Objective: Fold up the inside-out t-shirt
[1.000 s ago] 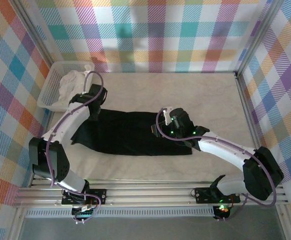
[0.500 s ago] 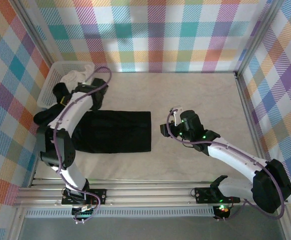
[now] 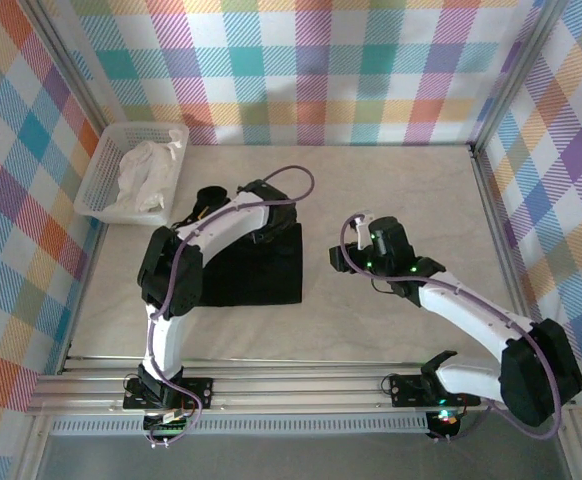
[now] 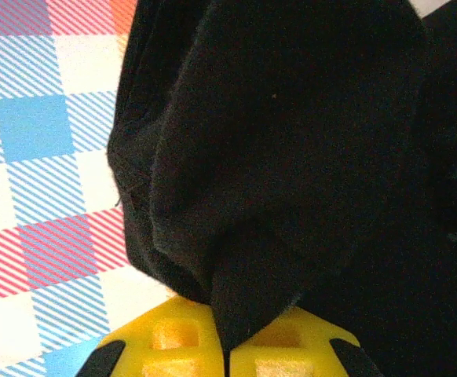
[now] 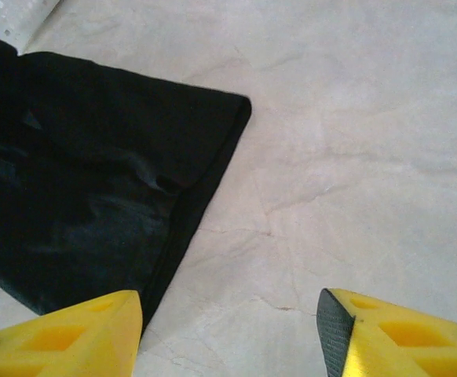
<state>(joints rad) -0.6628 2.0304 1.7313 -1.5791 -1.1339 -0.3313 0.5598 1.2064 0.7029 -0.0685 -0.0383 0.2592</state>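
Left gripper (image 4: 227,355): clenched on a pinch of black fabric, which hangs bunched from between the yellow fingers. It sits over the far left corner of the inside-out t-shirt (image 3: 256,275), which lies folded into a dark block left of centre on the table (image 3: 401,190). Right gripper (image 5: 228,330): released, holding nothing, hovering just beside the shirt's right-hand edge and apart from it. That edge runs near-to-far, and the shirt lies to the right gripper's left. Judgement: the left arm is the nearer, being on the cloth, so laying down the carried layer falls to it
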